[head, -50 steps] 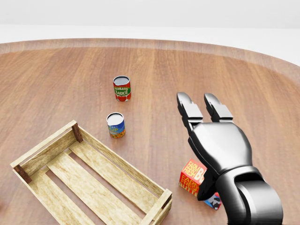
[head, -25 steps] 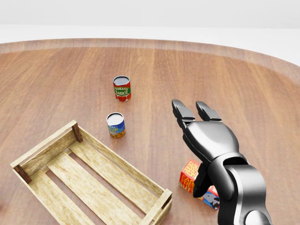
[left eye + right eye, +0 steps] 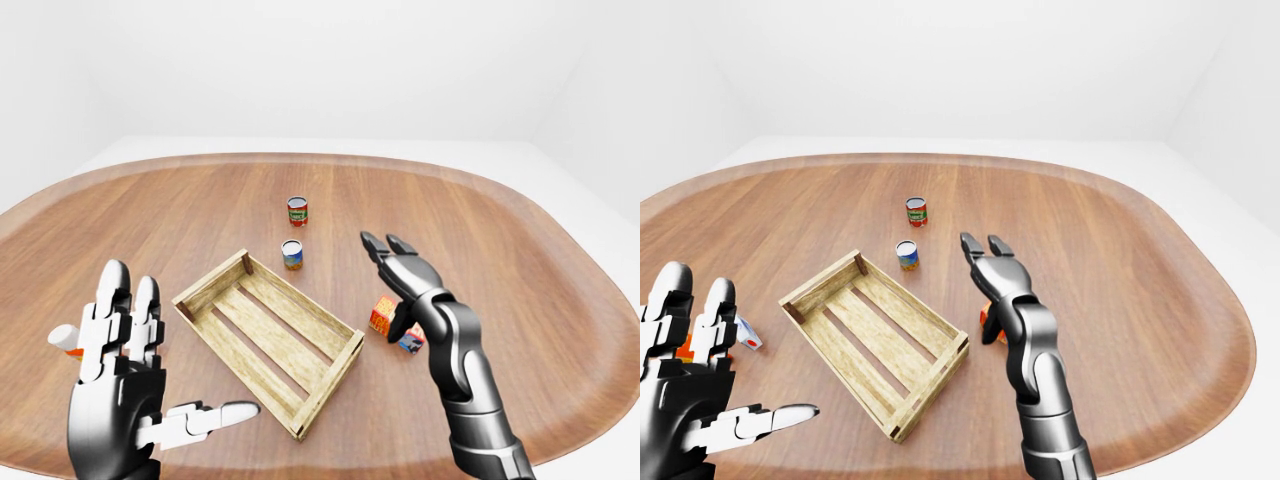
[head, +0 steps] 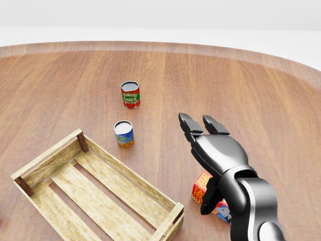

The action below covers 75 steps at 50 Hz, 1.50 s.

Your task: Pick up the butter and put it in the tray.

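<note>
The butter [image 4: 201, 187], a red and orange box, lies on the wooden table at the lower right of the head view. My right hand [image 4: 200, 160] hovers over it, open, with the fingers stretched toward the top of the view and the thumb hanging down beside the box. The hand hides part of the box. The tray [image 4: 55, 148], a slatted wooden crate with nothing in it, sits to the butter's left. My left hand [image 3: 150, 370] is raised at the lower left of the left-eye view, open and holding nothing.
A tomato sauce can [image 4: 130, 94] and a blue-labelled can [image 4: 124, 133] stand above the tray in the head view. A small carton [image 3: 748, 337] lies behind my left hand. The round table's edge [image 3: 560, 390] curves close on the right.
My right hand has come down and slightly left toward the butter, its fingers dropping lower in the head view and its thumb now beside the box. The cans, tray and butter stay put.
</note>
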### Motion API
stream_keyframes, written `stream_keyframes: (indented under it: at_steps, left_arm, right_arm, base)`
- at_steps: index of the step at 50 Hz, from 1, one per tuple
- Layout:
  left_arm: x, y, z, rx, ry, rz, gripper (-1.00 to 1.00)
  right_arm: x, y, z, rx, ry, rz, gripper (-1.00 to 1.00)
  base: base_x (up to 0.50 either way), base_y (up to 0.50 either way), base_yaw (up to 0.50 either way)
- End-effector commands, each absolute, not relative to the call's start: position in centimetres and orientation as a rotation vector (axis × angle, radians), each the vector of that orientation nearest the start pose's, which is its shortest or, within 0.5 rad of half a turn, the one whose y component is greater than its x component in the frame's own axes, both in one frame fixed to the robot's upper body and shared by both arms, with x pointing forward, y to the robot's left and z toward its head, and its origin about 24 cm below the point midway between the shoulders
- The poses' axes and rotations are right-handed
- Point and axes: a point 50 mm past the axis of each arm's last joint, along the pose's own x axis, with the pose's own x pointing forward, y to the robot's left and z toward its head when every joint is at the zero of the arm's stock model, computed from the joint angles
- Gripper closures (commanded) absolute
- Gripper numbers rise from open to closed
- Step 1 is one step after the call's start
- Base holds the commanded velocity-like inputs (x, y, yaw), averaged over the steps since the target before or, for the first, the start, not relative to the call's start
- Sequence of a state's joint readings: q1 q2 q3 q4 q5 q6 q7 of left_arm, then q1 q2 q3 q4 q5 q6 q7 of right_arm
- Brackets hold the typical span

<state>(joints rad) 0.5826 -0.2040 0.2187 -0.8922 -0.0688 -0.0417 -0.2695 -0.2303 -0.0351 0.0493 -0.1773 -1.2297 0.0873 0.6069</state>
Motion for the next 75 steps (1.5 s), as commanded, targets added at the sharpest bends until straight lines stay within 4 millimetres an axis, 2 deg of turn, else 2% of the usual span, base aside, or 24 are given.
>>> stream_keyframes:
  at_steps: [1,8,23,26,41,57,69,75]
  left_arm:
    - [12.3,19.3,14.1,0.051,-0.363,0.167,-1.0]
    - [12.3,19.4,14.1,0.05,-0.361,0.166,-1.0]
    - [12.5,19.4,13.9,0.046,-0.356,0.163,-1.0]
    - [12.5,19.4,13.9,0.045,-0.355,0.163,-1.0]
    - [12.6,19.4,13.9,0.046,-0.353,0.162,-1.0]
    - [12.7,19.5,13.8,0.042,-0.349,0.165,-1.0]
    - [12.8,19.5,13.8,0.042,-0.347,0.165,-1.0]
    - [12.9,19.5,13.8,0.041,-0.346,0.165,-1.0]
  right_arm:
    - [28.4,-12.6,10.0,-1.254,0.064,0.341,-1.0]
    - [28.7,-12.3,9.4,-1.238,0.072,0.354,-1.0]
    - [29.0,-13.5,7.8,-1.15,0.102,0.344,-1.0]
    - [29.2,-13.6,6.7,-1.142,0.135,0.361,-1.0]
    - [29.3,-14.1,4.7,-1.064,0.182,0.351,-1.0]
    - [29.5,-14.2,4.1,-1.055,0.201,0.355,-1.0]
    - [30.2,-15.0,3.9,-1.027,0.191,0.276,-1.0]
    - [30.3,-15.9,2.7,-0.998,0.239,0.256,-1.0]
  base:
    - [0.0,0.0,0.0]
    - [0.0,0.0,0.0]
    - [0.0,0.0,0.0]
    - [0.0,0.0,0.0]
    - [0.0,0.0,0.0]
    - [0.0,0.0,0.0]
    - [0.0,0.0,0.0]
    - [0.0,0.0,0.0]
